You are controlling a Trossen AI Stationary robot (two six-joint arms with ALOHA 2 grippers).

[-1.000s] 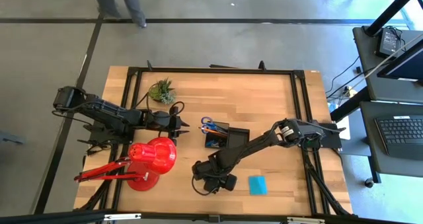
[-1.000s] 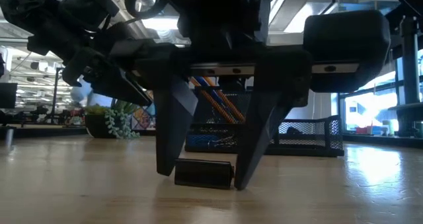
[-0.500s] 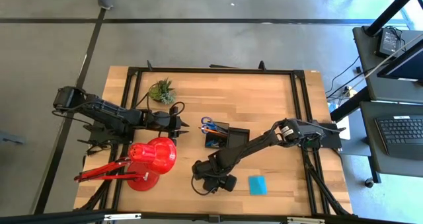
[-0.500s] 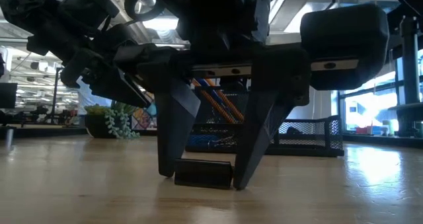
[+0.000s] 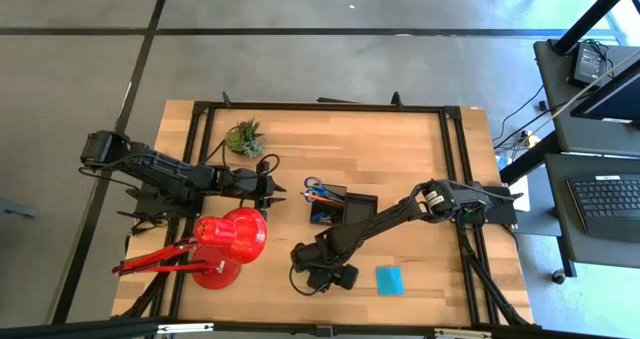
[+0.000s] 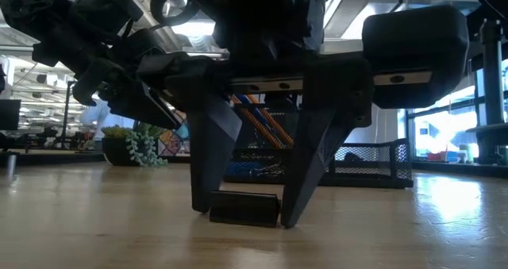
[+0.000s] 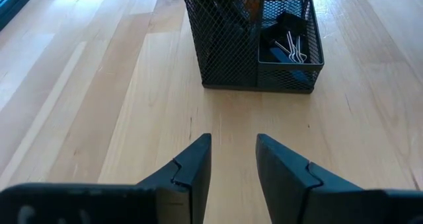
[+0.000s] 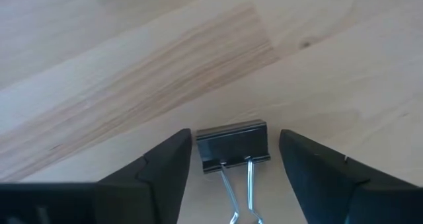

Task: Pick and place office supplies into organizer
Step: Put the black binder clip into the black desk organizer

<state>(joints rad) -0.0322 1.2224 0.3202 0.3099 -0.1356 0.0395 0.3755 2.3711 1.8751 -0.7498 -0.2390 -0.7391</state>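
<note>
- The right claw point(image 6: 244, 213) is down at the pale wooden table point(image 5: 400, 149), its two dark fingers spread wide with their tips touching or nearly touching the surface, and it grips nothing yet.
- Over the last second it has hardly moved; the fingers look drawn in only a trace, so I judge the closing is just starting and the pick is not yet made.
- Between those fingers lies a small black binder clip point(image 8: 232, 145), flat on the table with clear gaps on both sides in the right wrist view.
- The clip is a short, dark, wedge-shaped body with two thin silver wire handles running back toward the claw's wrist; it looks light and stiff, easy to pinch across the body.
- Well beyond the right claw stands the black wire-mesh organizer point(image 7: 254, 42), holding orange pencils and blue-handled scissors in its taller part and another binder clip in its lower compartment.
- Just beside the right claw, on the side away from the red desk lamp point(image 5: 228, 241), lies the cyan square note pad point(image 5: 389, 279).
- The left claw point(image 7: 232, 159) waits short of the organizer, fingers partly apart and empty, unchanged.
</note>
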